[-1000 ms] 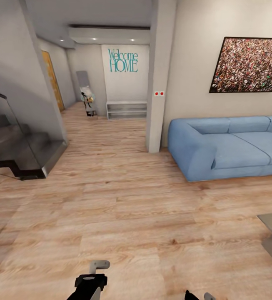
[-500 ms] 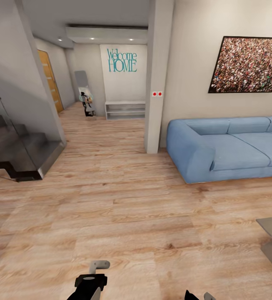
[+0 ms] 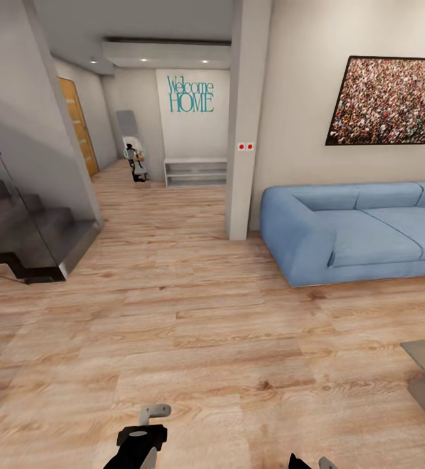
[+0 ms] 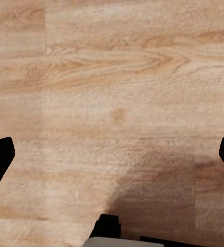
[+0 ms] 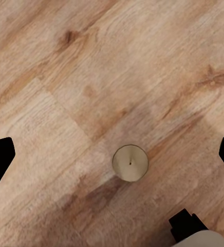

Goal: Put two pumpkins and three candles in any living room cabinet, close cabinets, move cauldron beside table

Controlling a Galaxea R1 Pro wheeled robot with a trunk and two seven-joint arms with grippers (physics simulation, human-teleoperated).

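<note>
Nothing moved vs prev frame; both grippers wide, right gripper (image 5: 112,154) above upright candle (image 5: 130,162) on floor (image 5: 91,77).

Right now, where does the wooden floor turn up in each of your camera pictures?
Head view: the floor fills the lower half, running from the hallway to the bottom edge, with the blue sofa standing on it at right.
Left wrist view: the floor lies below, partly in shadow.
Right wrist view: the floor lies below, with a candle standing on it.
Shared landmark: the light plank grain.
</note>
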